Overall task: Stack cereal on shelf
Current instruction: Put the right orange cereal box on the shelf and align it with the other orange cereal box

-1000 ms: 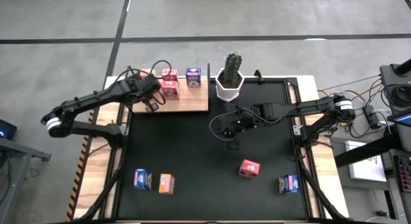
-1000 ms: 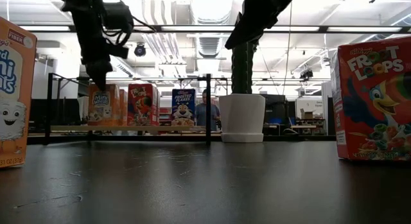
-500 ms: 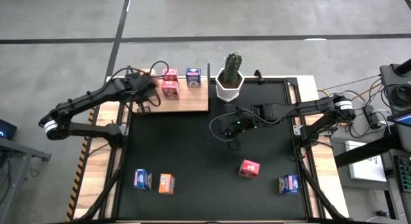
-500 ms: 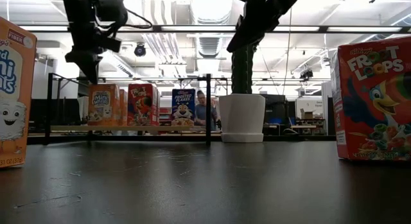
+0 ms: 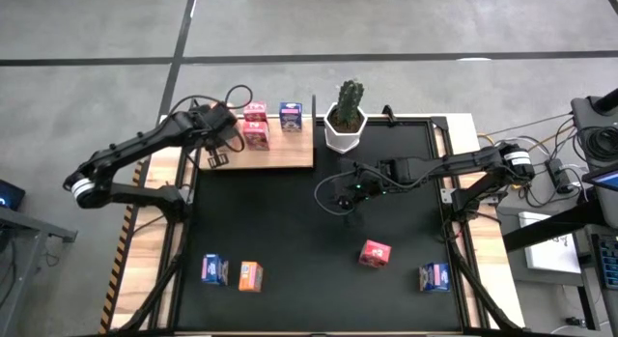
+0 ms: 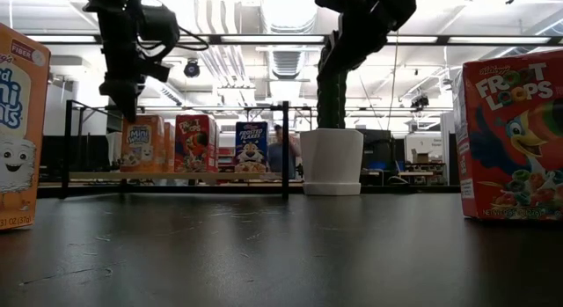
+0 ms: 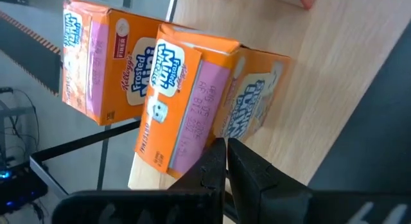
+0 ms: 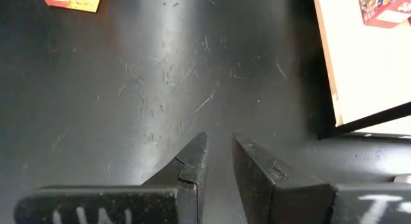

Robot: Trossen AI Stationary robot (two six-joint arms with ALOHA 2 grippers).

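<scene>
The light-wood shelf [image 5: 280, 154] with thin black posts lies at the table's far left. On it stand two orange cereal boxes [image 7: 186, 115], two pink-red ones [image 5: 256, 125] and a blue one [image 5: 291, 116]. My left gripper [image 5: 214, 157] is shut and hovers just above the orange boxes [image 6: 141, 142], its tips [image 7: 226, 147] beside the nearer box's side. I cannot tell if they touch it. My right gripper [image 5: 340, 199] hangs over the bare mat mid-table, its fingers [image 8: 192, 163] a narrow gap apart and empty.
Loose boxes stand on the black mat near the front: a blue one [image 5: 213, 269], an orange one [image 5: 250, 275], a pink-red one [image 5: 375, 253] and a blue one [image 5: 435, 276]. A white pot with a cactus [image 5: 345, 125] stands just right of the shelf's end post [image 5: 314, 110].
My left gripper has risen and moved toward the table's left edge along the shelf. It has then come down again over the orange boxes. No box has moved.
</scene>
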